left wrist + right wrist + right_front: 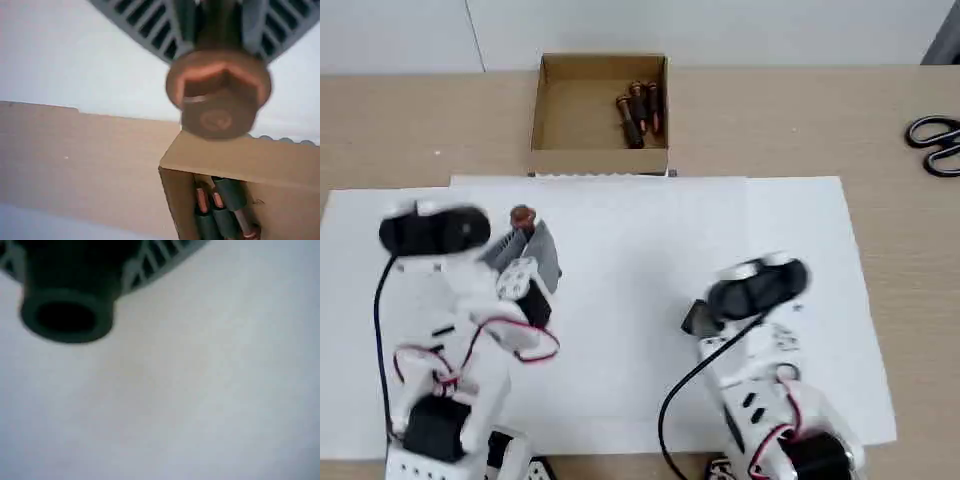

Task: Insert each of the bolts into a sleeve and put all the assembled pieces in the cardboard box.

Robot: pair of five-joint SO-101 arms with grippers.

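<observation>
The left gripper (527, 243) clenched a bolt (218, 95) short of the cardboard box (600, 160); the right gripper (700, 316) grasped a sleeve (66, 315) over the paper (640, 300). A tilted approach could jam the bolt at the sleeve's mouth

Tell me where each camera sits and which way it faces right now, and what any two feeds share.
High view: fixed above the table, looking down on the white sheet, both arms, the cardboard box and scissors.
Left wrist view: on the left arm's wrist, looking past the left gripper and its bolt toward the box.
Right wrist view: on the right arm's wrist, facing the sheet; the right gripper holds a black sleeve.
Shared: high and left wrist views both show the bolt, the box and the assembled pieces inside.
</observation>
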